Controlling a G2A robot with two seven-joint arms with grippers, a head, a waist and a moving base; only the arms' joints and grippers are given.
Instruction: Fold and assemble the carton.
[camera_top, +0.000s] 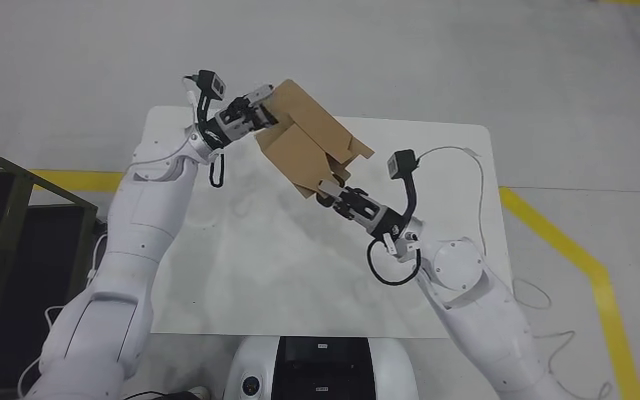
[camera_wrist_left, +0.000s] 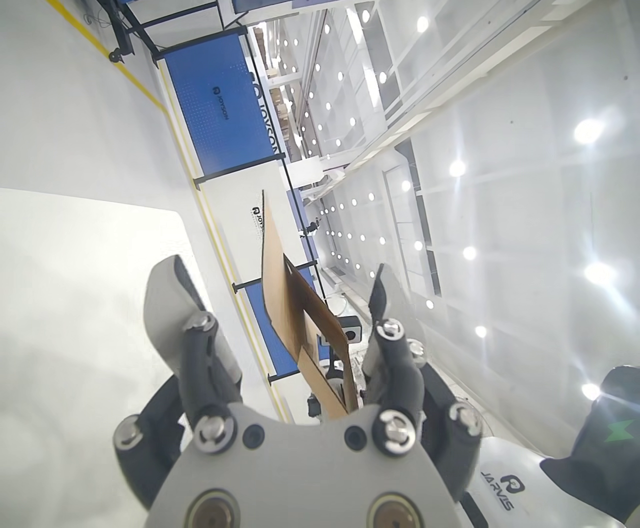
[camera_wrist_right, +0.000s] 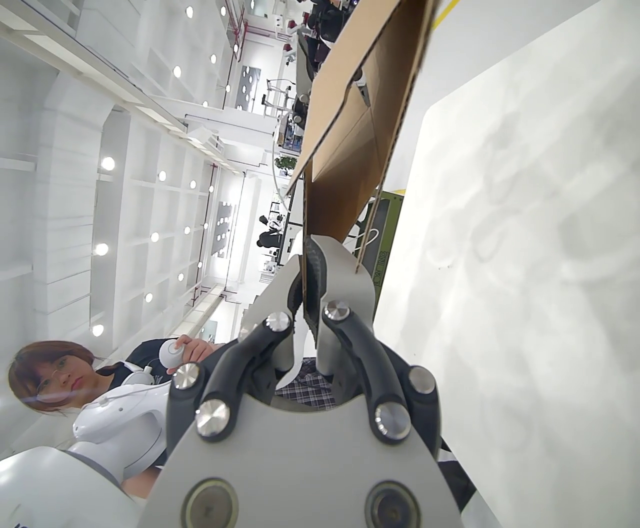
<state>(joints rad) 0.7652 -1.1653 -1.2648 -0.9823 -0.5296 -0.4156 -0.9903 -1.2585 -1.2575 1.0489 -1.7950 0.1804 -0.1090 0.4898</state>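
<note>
Brown corrugated board, partly opened into a sleeve, hangs in the air above the far part of the white table (camera_top: 440, 270), slung between the 2 arms. As far as the top view shows, the carton (camera_top: 305, 145) touches nothing but the grippers, which leaves its flaps free to swing on every side.

The right gripper (camera_top: 336, 196) has the nearer, lower end. In its wrist view the 2 fingers (camera_wrist_right: 345, 280) are pressed together on the edge of 1 panel, so this arm acts as the anchor and bears the weight.

The left gripper (camera_top: 262, 102) sits at the opposite, far end. Its fingers (camera_wrist_left: 170, 295) are spread wide, with a thin cardboard flap running edge-on through the gap and touching neither pad that I can make out. That stance looks like a straddle before a pinch or a push: 1 end fixed, the other ready to square the sleeve or bend a flap.

Assembly seems early, since flaps stick out unfolded and no end is closed. The risk I judge is the pinched edge creasing or slipping under a sideways push.
</note>
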